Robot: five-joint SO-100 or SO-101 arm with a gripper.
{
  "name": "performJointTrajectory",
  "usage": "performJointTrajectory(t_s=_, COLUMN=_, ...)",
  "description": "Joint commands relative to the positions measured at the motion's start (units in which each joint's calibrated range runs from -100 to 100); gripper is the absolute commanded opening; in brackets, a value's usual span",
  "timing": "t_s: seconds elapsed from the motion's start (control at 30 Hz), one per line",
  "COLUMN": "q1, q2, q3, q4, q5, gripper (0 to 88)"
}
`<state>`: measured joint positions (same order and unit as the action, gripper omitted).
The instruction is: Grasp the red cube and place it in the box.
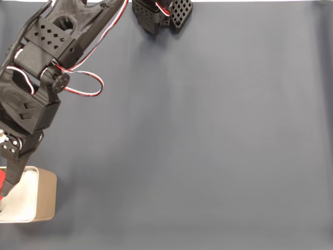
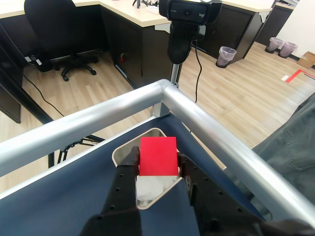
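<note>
Gripper [image 2: 158, 169] clamped on the red cube [image 2: 157, 156], black fingers [image 2: 129, 169] pressed to its two side faces, jaws apart only by the cube's width. Cube held between the fingertips, directly over the box [image 2: 123, 152], whose white inside shows below it in the wrist view. Box sitting in the table's corner, just inside the silver rail [image 2: 206, 123] (office chair [image 2: 64, 29] on the floor beyond, toward 11 o'clock). In the fixed view, arm reaching down toward 7 o'clock; gripper [image 1: 5, 190] over the box [image 1: 47, 195] at the frame's lower left, red cube [image 1: 1, 179] a sliver at the left edge. Dark blue mat [image 1: 208, 146] underneath.
</note>
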<state>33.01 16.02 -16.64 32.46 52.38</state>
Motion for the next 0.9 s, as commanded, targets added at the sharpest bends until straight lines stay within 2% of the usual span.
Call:
performJointTrajectory(t_s=0.0, q1=0.3, q2=-5.5, q3=-0.5, q4=-0.5, q5=0.6, gripper=2.5)
performJointTrajectory(t_s=0.17, q1=0.2, q2=-5.5, q3=-0.5, q4=-0.6, q5=0.7, gripper=3.3)
performJointTrajectory(t_s=0.23, q1=0.2, q2=-5.5, q3=-0.5, q4=-0.6, q5=0.6, gripper=6.8)
performJointTrajectory(t_s=0.27, q1=0.3, q2=-5.6, q3=-0.5, q4=-0.6, q5=0.4, gripper=12.9)
performJointTrajectory(t_s=0.33, q1=0.5, q2=-5.8, q3=-0.5, q4=-0.5, q5=0.6, gripper=30.5)
performJointTrajectory(t_s=0.47, q1=0.8, q2=-6.1, q3=-0.2, q4=0.3, q5=2.2, gripper=42.5)
performJointTrajectory(t_s=0.63, q1=0.9, q2=-6.4, q3=-0.2, q4=0.4, q5=2.2, gripper=47.7)
performJointTrajectory(t_s=0.87, q1=0.9, q2=-6.5, q3=-0.1, q4=0.5, q5=2.0, gripper=49.4)
